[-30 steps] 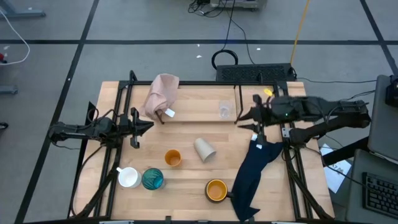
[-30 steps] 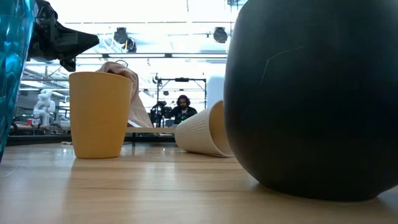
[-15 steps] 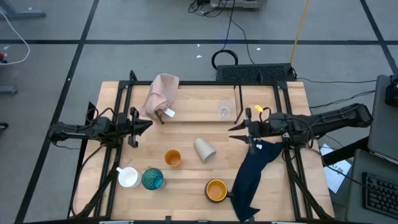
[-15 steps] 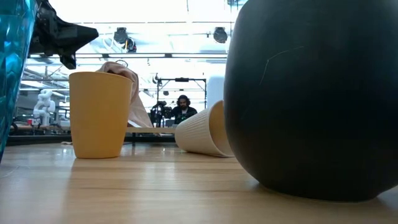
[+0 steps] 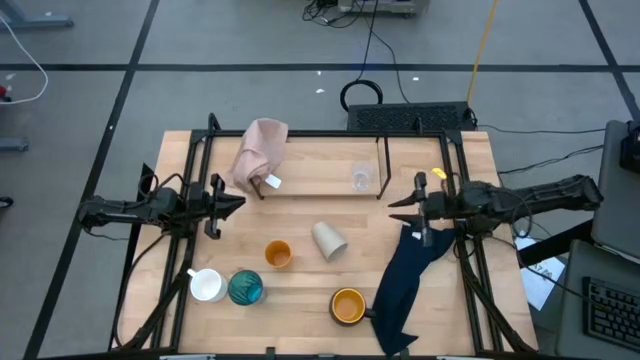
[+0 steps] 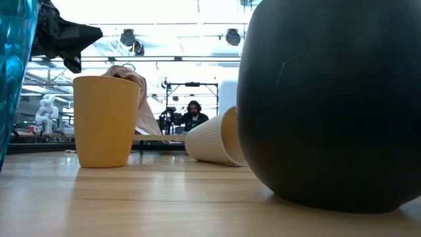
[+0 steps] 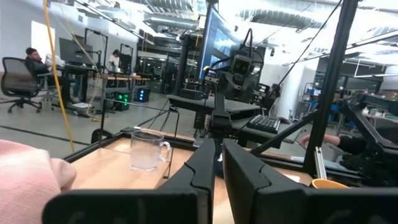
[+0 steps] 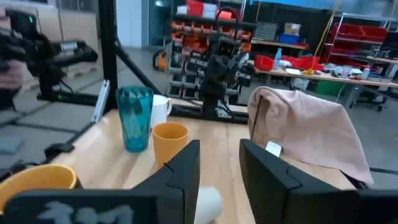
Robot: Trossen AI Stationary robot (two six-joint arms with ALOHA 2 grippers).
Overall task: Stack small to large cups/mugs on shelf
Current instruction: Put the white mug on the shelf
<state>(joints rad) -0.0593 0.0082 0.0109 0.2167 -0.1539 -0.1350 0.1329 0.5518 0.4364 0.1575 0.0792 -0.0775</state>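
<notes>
The white mug (image 5: 207,285), teal glass (image 5: 245,288), small orange cup (image 5: 278,254) and orange-yellow mug (image 5: 348,306) stand on their bases at the near side of the table. The beige cup (image 5: 329,240) lies on its side mid-table. The tiny clear cup (image 5: 362,177) stands at the right end of the black rod shelf (image 5: 381,165). My left gripper (image 5: 242,200) is shut and empty at the left, near the shelf's left end. My right gripper (image 5: 392,205) is open and empty, right of the beige cup, above the navy cloth's upper end.
A pink cloth (image 5: 262,150) hangs over the shelf's left end. A navy cloth (image 5: 408,275) lies from the right gripper down to the near edge, beside the orange-yellow mug. Bare wood shows between the beige cup and the shelf. People sit far off in the room.
My right gripper has left the shelf's right end, gone toward the near edge and the table's middle, then drawn back toward the right edge. It stays empty. The cups and cloths have kept their places.
</notes>
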